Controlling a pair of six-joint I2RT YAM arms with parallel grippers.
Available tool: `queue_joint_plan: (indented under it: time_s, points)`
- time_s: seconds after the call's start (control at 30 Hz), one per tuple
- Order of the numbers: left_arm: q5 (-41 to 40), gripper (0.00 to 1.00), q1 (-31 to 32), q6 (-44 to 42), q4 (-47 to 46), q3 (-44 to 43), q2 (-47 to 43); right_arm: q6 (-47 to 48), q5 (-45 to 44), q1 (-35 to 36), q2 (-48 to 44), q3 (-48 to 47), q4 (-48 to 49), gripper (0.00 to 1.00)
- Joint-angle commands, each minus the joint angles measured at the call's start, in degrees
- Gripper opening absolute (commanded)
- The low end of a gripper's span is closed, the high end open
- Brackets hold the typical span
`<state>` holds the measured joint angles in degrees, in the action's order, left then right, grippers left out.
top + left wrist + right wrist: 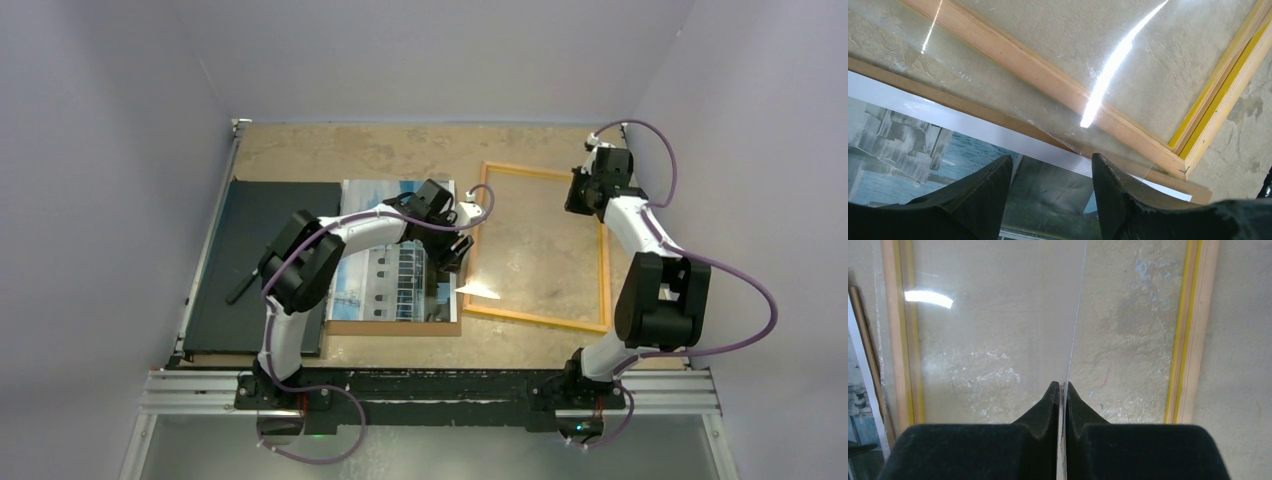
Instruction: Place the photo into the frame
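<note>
The photo, a white building under blue sky, lies face up on a brown backing board left of centre. To its right lies the frame with its yellow-orange border. My left gripper hangs over the photo's right edge beside the frame's left bar. Its jaws are open above the print, with nothing pinched. My right gripper is at the frame's far right, shut on the thin edge of the clear pane. The pane is tilted up and reaches over the frame's left bar.
A black flat board lies at the far left, just left of the backing board. The table's metal rail runs along the near edge by the arm bases. Walls close in on both sides and behind.
</note>
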<state>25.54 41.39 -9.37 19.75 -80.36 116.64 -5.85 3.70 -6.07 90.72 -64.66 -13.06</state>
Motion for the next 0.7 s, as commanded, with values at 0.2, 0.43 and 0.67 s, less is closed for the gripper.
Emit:
queue_joint_plan:
  time_s: [0.2, 0.43, 0.67]
  points:
    - [4.21, 0.67, 0.01, 3.71, -1.29, -1.29, -1.19, -6.32, -1.35, -0.98, -6.52, 0.23, -0.82, 0.0]
    - [2.5, 0.8, -0.04, 11.38, -4.96, -2.19, -0.71, -9.66, -2.7, -3.18, -14.51, -1.69, -0.79, 0.0]
    - [1.45, 0.79, 0.06, 16.09, -8.02, -4.18, 2.46, -11.82, -2.9, -3.73, -19.03, -3.01, -1.59, 0.0]
